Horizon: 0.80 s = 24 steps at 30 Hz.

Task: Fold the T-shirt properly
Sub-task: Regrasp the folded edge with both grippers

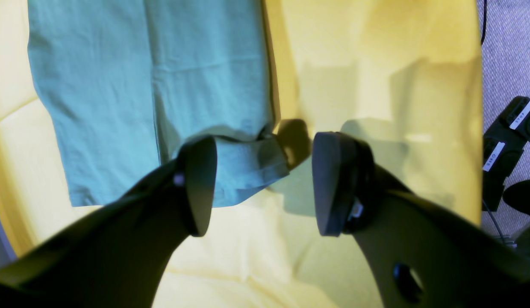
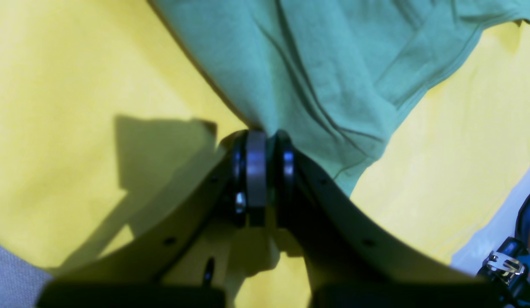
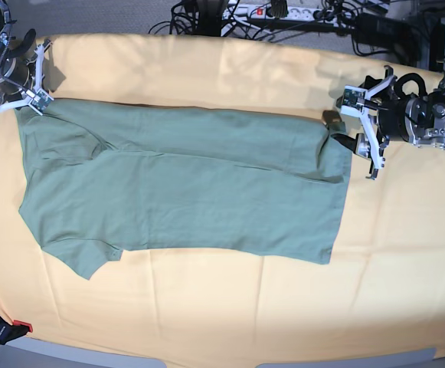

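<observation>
The sage-green T-shirt (image 3: pixel 184 184) lies sideways on the yellow cloth (image 3: pixel 207 307), its far long side folded over. My right gripper (image 3: pixel 24 96), at the base view's top left, is shut on the shirt's far left corner. In the right wrist view the jaws (image 2: pixel 263 141) are pinched on a bunched edge of the shirt (image 2: pixel 333 64), pulling creases from it. My left gripper (image 3: pixel 358 132) is open at the shirt's far right corner. In the left wrist view the hem corner (image 1: pixel 252 167) lies between the spread fingers (image 1: pixel 265 184), nearer the left one. The shirt (image 1: pixel 141 85) stretches away beyond.
The yellow cloth covers the whole table. Cables and a power strip (image 3: pixel 283 11) lie behind the far edge. A red-tipped clamp (image 3: pixel 15 327) sits at the front left corner. Black labelled devices (image 1: pixel 510 132) on grey floor show past the cloth's edge.
</observation>
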Each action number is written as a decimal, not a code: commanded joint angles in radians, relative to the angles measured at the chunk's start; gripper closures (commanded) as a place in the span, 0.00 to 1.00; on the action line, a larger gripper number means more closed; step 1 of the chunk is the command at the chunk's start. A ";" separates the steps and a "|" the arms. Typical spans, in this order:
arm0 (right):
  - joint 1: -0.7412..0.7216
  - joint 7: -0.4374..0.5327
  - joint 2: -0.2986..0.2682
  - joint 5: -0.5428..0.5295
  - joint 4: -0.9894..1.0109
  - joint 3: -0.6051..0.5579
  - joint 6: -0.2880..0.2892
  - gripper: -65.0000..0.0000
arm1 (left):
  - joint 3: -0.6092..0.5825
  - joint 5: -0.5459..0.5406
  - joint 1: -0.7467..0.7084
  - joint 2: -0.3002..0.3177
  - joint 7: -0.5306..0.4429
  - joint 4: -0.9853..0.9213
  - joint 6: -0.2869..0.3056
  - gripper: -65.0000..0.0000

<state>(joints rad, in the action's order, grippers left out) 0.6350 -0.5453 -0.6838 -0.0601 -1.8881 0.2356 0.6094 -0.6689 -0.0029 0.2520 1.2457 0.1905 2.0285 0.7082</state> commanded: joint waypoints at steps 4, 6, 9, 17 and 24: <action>0.002 -0.015 -0.017 0.005 -0.006 0.008 -0.008 0.90 | 0.011 -0.009 0.006 0.017 -0.010 0.008 -0.010 0.45; 0.002 -0.029 -0.018 -0.019 -0.006 0.008 -0.008 0.90 | 0.011 -0.008 0.006 0.013 -0.010 -0.003 -0.010 0.45; 0.002 -0.039 -0.018 -0.048 -0.006 0.008 -0.008 0.90 | 0.011 -0.009 0.006 -0.012 -0.010 -0.043 -0.010 0.45; 0.002 -0.039 -0.018 -0.047 -0.006 0.008 -0.008 0.60 | 0.010 -0.008 0.006 -0.104 -0.011 -0.173 -0.010 0.45; 0.002 -0.037 -0.017 -0.048 -0.006 0.008 -0.008 0.59 | 0.009 0.056 0.006 -0.122 -0.097 -0.269 -0.010 0.45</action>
<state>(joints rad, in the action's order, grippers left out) 0.6346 -0.5838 -0.6846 -0.1051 -1.8885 0.2356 0.6022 -0.6689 0.0608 0.2436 1.1076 0.1093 1.7508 0.7048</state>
